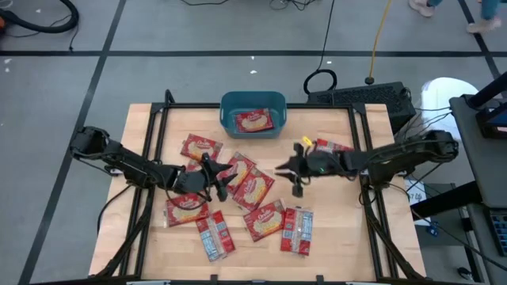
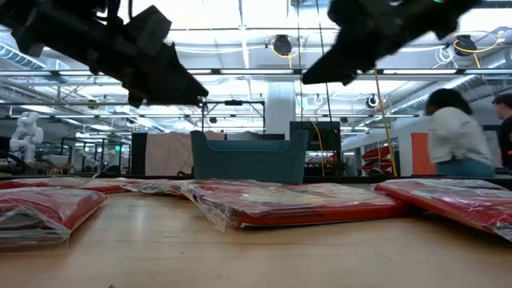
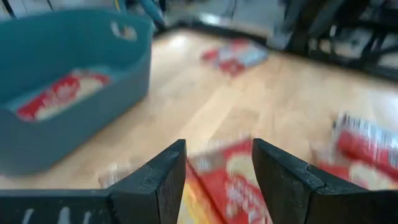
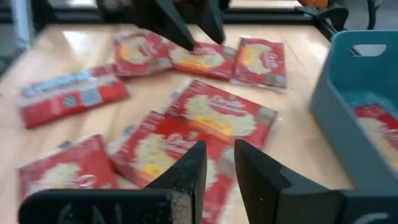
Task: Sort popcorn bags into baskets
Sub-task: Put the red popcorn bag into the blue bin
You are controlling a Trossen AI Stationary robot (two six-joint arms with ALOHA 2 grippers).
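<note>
One popcorn bag [image 1: 254,121] lies inside the teal basket [image 1: 252,101] at the far edge of the desk [image 1: 333,237] in the high view; the rest lie scattered on the wood nearer than the basket. The left end effector [image 1: 218,180] hovers over the cluster in front of the basket, and the right end effector [image 1: 288,169] hangs just off the basket's near right corner.

Low view: the basket [image 2: 249,157] stands beyond the flat bags [image 2: 304,202], both arms above them.

Left wrist view: the left end effector [image 3: 219,167] stands open and empty over a bag [image 3: 233,183].

Right wrist view: the right end effector [image 4: 219,163] is narrowly parted, holding nothing, above a bag [image 4: 217,115] beside the basket [image 4: 348,99].
</note>
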